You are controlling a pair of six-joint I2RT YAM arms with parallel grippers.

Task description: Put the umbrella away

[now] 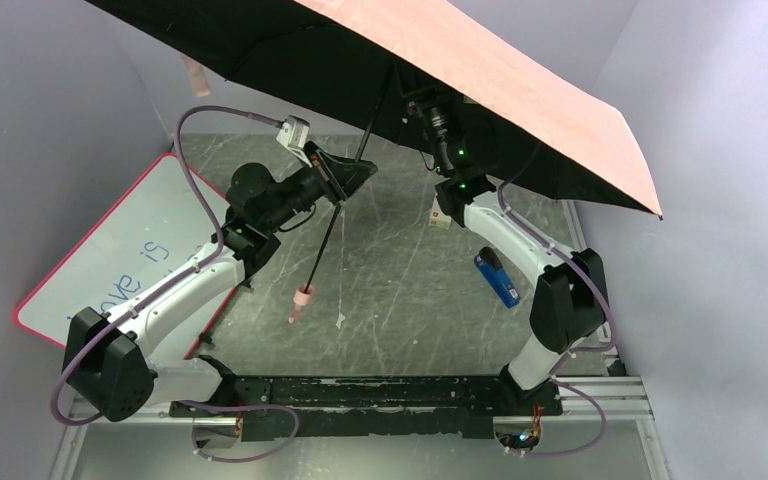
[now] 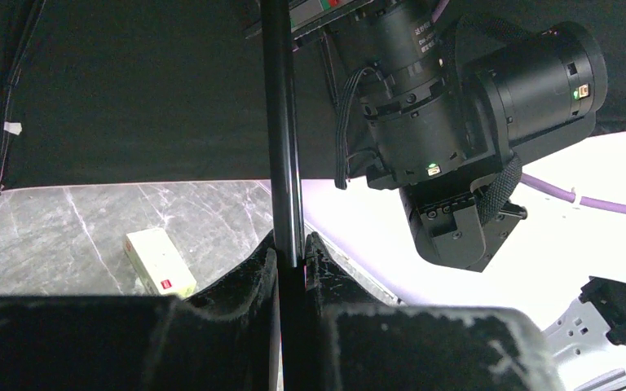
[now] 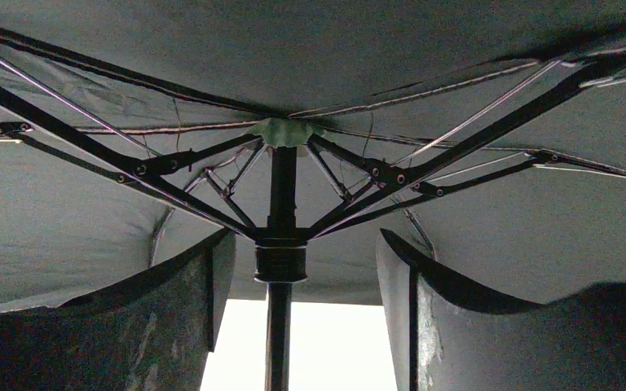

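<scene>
Overhead, the open umbrella [image 1: 480, 60] hides my right claw [image 3: 303, 244], spread wide around its shaft [image 3: 282, 183]; my left claw [image 2: 292, 248] clamps that shaft.

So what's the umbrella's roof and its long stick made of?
The canopy looks like thin fabric, matte pink outside and black underneath; it stretches over the ribs. The shaft is probably metal, glossy black; light streaks along it.

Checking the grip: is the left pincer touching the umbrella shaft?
Touching: the left wrist view shows the left pincer closed on the umbrella shaft, no gap.
</scene>
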